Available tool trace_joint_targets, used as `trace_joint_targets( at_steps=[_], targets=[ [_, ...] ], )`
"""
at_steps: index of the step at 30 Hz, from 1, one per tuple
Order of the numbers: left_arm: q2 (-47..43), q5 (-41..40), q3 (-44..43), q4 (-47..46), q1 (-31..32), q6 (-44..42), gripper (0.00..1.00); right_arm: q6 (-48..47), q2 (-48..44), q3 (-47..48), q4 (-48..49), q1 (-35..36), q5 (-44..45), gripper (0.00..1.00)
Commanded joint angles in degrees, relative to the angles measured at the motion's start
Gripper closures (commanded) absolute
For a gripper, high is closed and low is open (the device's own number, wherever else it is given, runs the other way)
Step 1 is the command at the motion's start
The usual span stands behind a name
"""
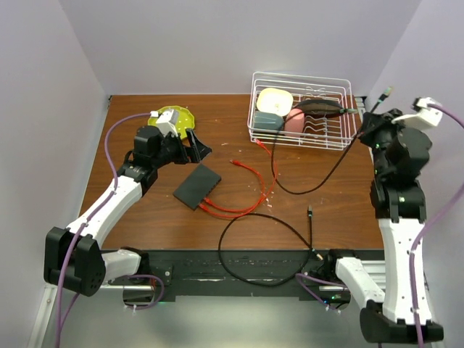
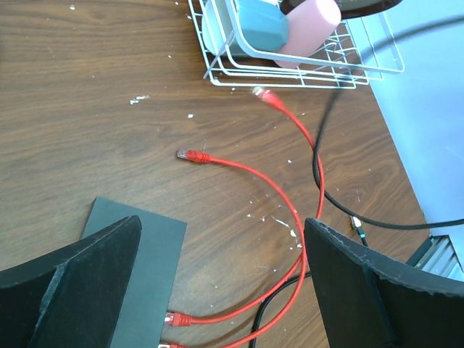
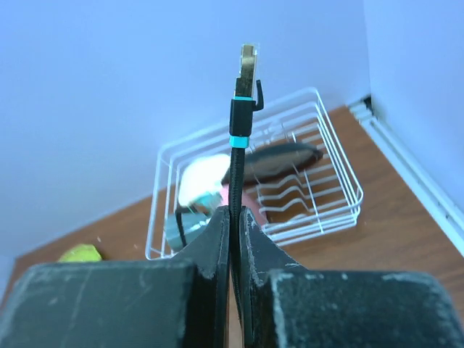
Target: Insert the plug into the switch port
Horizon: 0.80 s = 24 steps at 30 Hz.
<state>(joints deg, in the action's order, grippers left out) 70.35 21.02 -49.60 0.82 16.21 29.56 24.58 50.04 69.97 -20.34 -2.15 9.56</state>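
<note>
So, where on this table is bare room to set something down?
Bare wood lies between the yellow-green plate and the wire rack, and at the right edge past the black cable. Crowded: red cables beside the black box.

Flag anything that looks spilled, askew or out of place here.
White specks litter the table around the red cables. The right gripper pinches the black cable so its plug points upward, far from the switch.
</note>
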Motion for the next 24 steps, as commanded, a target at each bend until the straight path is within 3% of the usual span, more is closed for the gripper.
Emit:
trace_joint_targets(
  at_steps=[1, 6, 18, 21, 24],
  targets=[
    [0.05, 1.4, -0.5, -3.1, 0.32, 1.02, 0.0, 0.83, -1.79, 4.55, 0.92, 0.04, 4.33, 1.0],
    [0.58, 1.92, -0.84, -3.37, 0.32, 1.03, 0.0, -1.46, -1.77, 10.27, -2.96, 0.04, 7.13, 1.0],
    [0.49, 1.13, -0.76, -2.75, 0.32, 0.58, 0.0, -0.76, -7.94, 10.36, 5.9, 0.04, 6.26, 1.0],
    [0.76, 1.66, -1.2, -2.67, 0.32, 0.32, 0.0, -0.5, -8.64, 11.32, 6.8, 0.04, 4.33, 1.0],
    [0.76, 1.31, -0.58, -2.93, 0.32, 0.41, 0.0, 0.38, -7.77, 9.57, 9.86, 0.04, -3.91, 1.0]
  ],
)
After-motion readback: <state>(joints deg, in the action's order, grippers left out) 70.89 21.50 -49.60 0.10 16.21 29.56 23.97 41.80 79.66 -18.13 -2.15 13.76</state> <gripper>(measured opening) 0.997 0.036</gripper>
